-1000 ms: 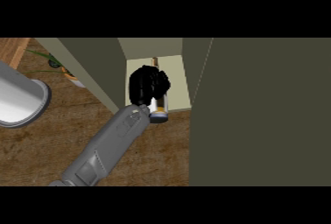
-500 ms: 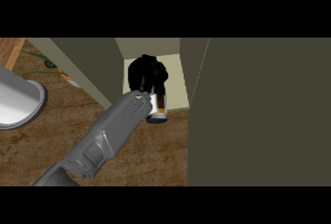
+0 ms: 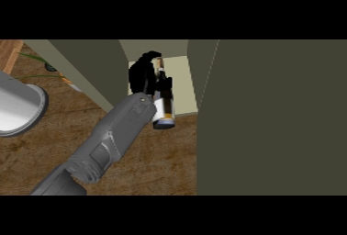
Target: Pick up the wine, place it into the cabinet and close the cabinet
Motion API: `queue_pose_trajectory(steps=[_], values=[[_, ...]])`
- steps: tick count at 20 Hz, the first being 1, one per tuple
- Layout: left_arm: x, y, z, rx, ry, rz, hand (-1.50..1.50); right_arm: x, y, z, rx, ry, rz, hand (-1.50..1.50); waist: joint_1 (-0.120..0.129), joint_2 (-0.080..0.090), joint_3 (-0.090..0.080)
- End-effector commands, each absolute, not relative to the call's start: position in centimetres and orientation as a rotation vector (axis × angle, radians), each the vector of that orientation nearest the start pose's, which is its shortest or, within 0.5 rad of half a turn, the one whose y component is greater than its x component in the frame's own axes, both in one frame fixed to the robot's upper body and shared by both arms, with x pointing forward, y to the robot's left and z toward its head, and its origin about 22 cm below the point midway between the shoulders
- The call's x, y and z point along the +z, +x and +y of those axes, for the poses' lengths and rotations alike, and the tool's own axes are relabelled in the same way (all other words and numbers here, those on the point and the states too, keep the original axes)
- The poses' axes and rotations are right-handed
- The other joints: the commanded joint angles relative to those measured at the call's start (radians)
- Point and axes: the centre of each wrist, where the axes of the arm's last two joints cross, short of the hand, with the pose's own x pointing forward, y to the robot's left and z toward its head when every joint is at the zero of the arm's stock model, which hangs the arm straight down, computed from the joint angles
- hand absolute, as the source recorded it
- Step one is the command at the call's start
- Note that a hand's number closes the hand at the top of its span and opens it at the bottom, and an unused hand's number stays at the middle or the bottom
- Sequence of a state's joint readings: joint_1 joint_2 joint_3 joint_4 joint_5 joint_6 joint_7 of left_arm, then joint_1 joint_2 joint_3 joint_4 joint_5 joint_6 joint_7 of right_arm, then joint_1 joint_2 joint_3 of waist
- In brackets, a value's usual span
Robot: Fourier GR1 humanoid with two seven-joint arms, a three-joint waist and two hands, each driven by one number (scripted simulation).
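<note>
The wine bottle (image 3: 163, 103) is dark with a pale label and an orange band. It points neck-first into the open cabinet's cream interior (image 3: 181, 80), and its base hangs over the cabinet's front edge. My left hand (image 3: 142, 73) is inside the cabinet opening, opening to let go of the bottle at its left side, thumb across the glass. The grey forearm runs in from the lower left and hides part of the bottle's lower left side. My right hand does not show.
The cabinet's large olive door (image 3: 271, 114) stands open and fills the right half of the view. A second olive panel (image 3: 88, 69) flanks the opening on the left. A grey round pot (image 3: 13, 110) and green leaves (image 3: 37, 62) sit at left on the wooden floor (image 3: 149, 165).
My left hand has shifted a little along the bottle, up the view. The bottle now shows more fully to the right of the hand.
</note>
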State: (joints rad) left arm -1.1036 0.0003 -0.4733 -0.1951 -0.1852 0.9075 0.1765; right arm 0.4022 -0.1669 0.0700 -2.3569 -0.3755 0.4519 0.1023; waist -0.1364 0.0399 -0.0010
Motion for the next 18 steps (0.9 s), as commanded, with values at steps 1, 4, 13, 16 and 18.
queue_pose_trajectory(steps=[1, 4, 13, 16, 18], values=[[1.3, 41.7, 9.3, -0.413, 0.995, -1.423, -1.5, 13.2, 11.5, -24.7, 0.35, 0.532, -1.861, -1.5, -0.002, -0.001, -0.001], [1.1, 41.6, 9.3, -0.397, 0.998, -1.415, -1.5, 13.4, 11.6, -24.9, 0.346, 0.556, -1.868, -1.5, -0.015, 0.002, -0.001], [2.2, 41.6, 8.4, -0.271, 0.814, -1.55, -1.5, 13.0, 11.4, -24.6, 0.329, 0.574, -1.861, -1.5, 0.013, -0.005, -0.003], [3.5, 41.8, 7.7, -0.235, 0.757, -1.621, -1.5, 14.3, 10.9, -25.1, 0.321, 0.542, -1.858, -1.5, 0.039, -0.015, -0.003], [2.5, 41.5, 8.4, -0.204, 0.753, -1.638, -1.5, 13.4, 10.5, -24.6, 0.316, 0.552, -1.855, -1.5, 0.029, -0.014, -0.002]])
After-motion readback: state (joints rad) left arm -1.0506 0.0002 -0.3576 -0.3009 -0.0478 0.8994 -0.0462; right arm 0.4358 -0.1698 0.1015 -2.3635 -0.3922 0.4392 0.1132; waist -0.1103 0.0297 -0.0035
